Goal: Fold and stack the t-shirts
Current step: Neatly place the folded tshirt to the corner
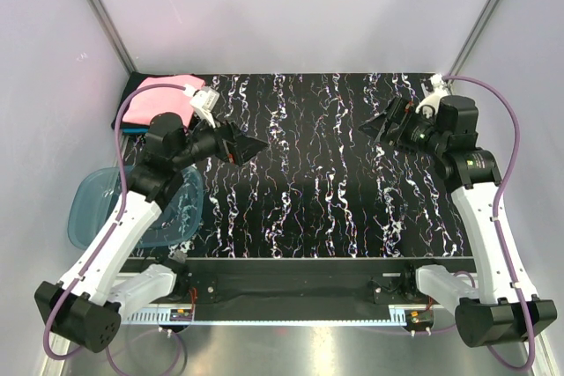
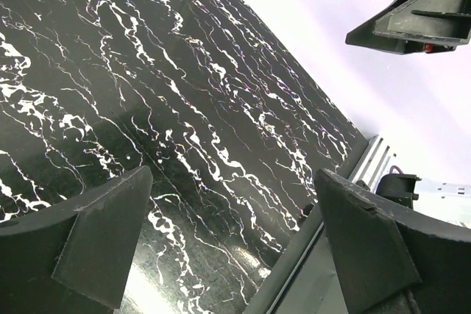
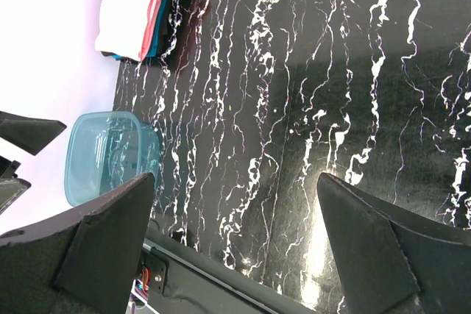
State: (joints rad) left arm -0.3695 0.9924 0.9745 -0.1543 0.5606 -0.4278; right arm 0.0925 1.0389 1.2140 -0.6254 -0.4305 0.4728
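T-shirts (image 1: 161,97) lie folded in one stack at the far left corner, salmon-pink on top, teal and black edges beneath. Blue tub (image 1: 88,209) sits near left, half off the table (image 1: 326,191) edge; I make out its translucent floor, walls and rim. Left gripper (image 1: 249,149) and right gripper (image 1: 374,127) hover above the table, jaws spread wide.

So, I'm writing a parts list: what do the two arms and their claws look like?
The left arm and right arm have white link shells, black joints and black bases; a purple cable loops along each. The left claw and right claw are matte black, with broad wedge-shaped fingers tapering to points.
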